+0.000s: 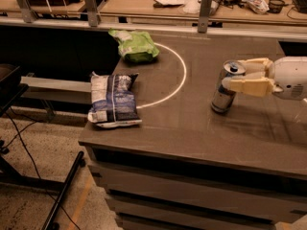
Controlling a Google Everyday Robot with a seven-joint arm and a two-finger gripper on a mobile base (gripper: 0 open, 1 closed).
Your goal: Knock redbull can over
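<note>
– Two items first: where is the tool, and how are its fingers set?

– The cream-coloured two-finger gripper reaches in from the right, level with the upper third of the can. Its fingers stand apart, one behind the rim and one across the front of the body. The can appears clamped.

– Locate the target.

– The slim silver-and-blue metal drink can stands on its base on the dark brown table top, to the right of the white painted arc. It appears to lean slightly.

– Handling properties?

– By judgement: a thin, stiff wall with a smooth, slippery surface. Its weight depends on the fill, which is not visible. A tall body on a narrow base should tip readily. No grasp is required. Apply a sideways push high on the body, near the rim, because a low push would more likely slide the can than topple it. Once down, it may roll.

– Readable markings?

– None. The can shows only colour panels, with no legible lettering. The blue-and-white crinkled chip bag, lying flat near the left edge, carries print that cannot be read. The same applies to the green snack bag at the far side of the arc.
</note>
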